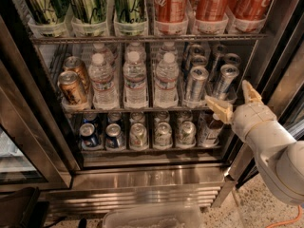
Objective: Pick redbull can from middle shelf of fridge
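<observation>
Tall green cans stand in a row at 11 o'clock, with red cola cans beside them at 1 o'clock. Near the centre, three water bottles stand side by side in front. Two copper-brown cans tilt at 9 o'clock. Short silver and blue cans line up below the centre. A clear plastic bin sits at 6 o'clock. An orange cable lies on the speckled floor at 5 o'clock. The claw is at 3 o'clock.
</observation>
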Available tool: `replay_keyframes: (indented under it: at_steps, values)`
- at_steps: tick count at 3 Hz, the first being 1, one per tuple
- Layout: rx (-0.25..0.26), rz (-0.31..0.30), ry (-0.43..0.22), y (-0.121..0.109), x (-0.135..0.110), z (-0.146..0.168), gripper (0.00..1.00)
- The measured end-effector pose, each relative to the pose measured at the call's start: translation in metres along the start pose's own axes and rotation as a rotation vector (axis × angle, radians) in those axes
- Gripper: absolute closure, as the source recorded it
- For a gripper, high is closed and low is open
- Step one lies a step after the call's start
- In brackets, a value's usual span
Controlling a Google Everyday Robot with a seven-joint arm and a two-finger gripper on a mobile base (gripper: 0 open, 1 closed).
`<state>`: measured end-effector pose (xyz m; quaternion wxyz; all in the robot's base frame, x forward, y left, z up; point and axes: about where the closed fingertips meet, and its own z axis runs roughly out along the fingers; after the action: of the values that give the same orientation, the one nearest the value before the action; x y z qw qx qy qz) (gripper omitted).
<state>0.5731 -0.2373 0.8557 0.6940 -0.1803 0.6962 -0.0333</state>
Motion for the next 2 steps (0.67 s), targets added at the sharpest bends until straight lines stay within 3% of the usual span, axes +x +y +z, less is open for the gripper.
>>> replay_keyframes:
  at_steps: [2]
  values:
    - [0.050, 0.003, -0.017, -0.0008, 0.0058, 0.0102, 0.26]
